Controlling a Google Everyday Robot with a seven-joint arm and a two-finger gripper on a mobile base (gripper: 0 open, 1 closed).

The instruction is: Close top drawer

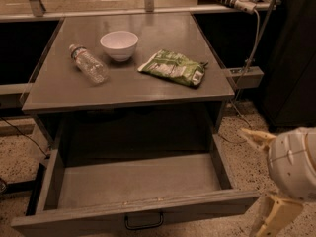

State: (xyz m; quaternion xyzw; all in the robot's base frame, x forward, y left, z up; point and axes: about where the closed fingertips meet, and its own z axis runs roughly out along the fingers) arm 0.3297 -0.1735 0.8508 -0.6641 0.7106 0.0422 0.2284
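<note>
The top drawer (133,179) of a grey cabinet (148,85) stood pulled well out toward the room, its shallow tray bare inside and its front panel hanging over the speckled terrazzo floor (244,120). A small black handle (143,222) sat at the middle of that front, near the lower edge of the scene.

The robot's gripper (252,181) hung off the drawer's right front corner, low and just beside it, touching neither the front panel nor the handle. Its rounded white wrist housing (294,163) faced the cabinet. One cream-coloured finger (257,139) reached up and left toward the drawer's right side wall; the other (274,215) pointed down toward the floor. The jaws were spread wide apart and had hold of nothing.

On the cabinet top, well behind the open drawer, three items lay apart from one another. A white bowl (119,44) stood upright near the middle. A clear plastic bottle (89,64) lay on its side just left of the bowl, its cap pointing to the rear. A crumpled green snack bag (173,68) lay flat to the right of the bowl. A pale cable (250,46) ran down past the cabinet's right rear corner.
</note>
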